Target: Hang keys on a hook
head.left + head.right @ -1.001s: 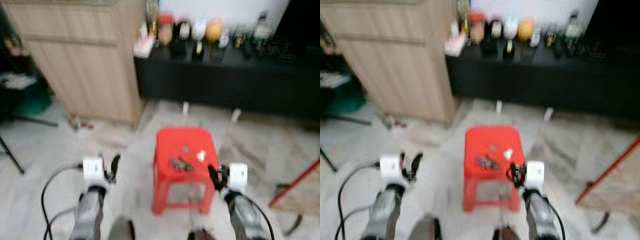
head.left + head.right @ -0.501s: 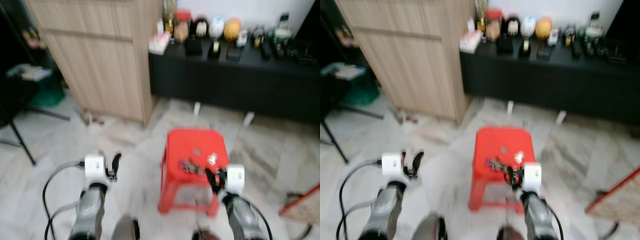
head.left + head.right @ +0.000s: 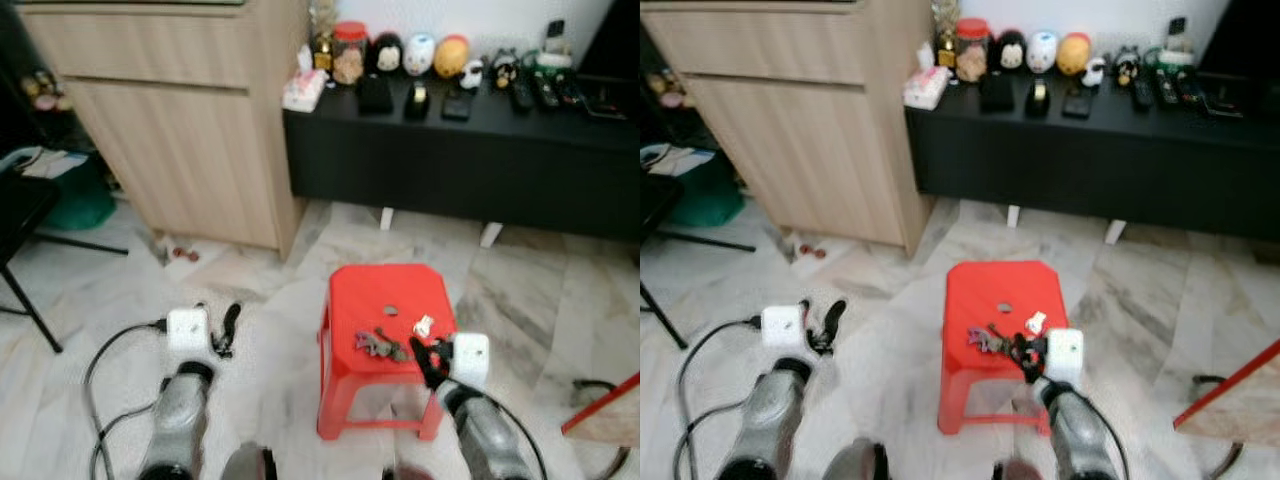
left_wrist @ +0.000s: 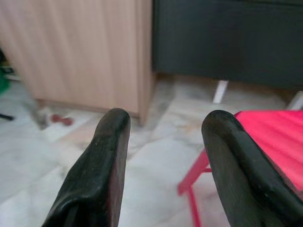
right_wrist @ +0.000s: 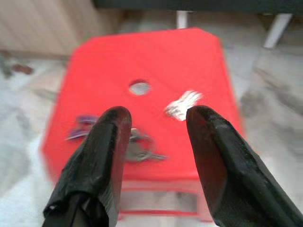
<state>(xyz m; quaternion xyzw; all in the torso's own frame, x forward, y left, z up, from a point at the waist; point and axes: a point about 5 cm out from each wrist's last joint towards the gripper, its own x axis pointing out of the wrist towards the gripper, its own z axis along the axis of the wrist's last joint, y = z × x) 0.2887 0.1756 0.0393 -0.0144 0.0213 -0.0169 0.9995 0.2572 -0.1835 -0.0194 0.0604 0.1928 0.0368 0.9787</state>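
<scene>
keys (image 5: 135,146) on red stool (image 5: 156,66), right gripper (image 5: 156,127) jaws apart above.

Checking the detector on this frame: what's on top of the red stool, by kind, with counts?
Bunch of keys: 1
Small white tag or scrap: 1
Total: 2, both lying on the red stool. The right gripper is at the stool's near right edge, fingers open, holding nothing.

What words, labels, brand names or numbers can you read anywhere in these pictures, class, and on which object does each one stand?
No text can be read.
Jars and figures on the black cabinet: any labels are too small and blurred.
Red stool: no writing shows.
Keys and white tag: too small to read.
</scene>
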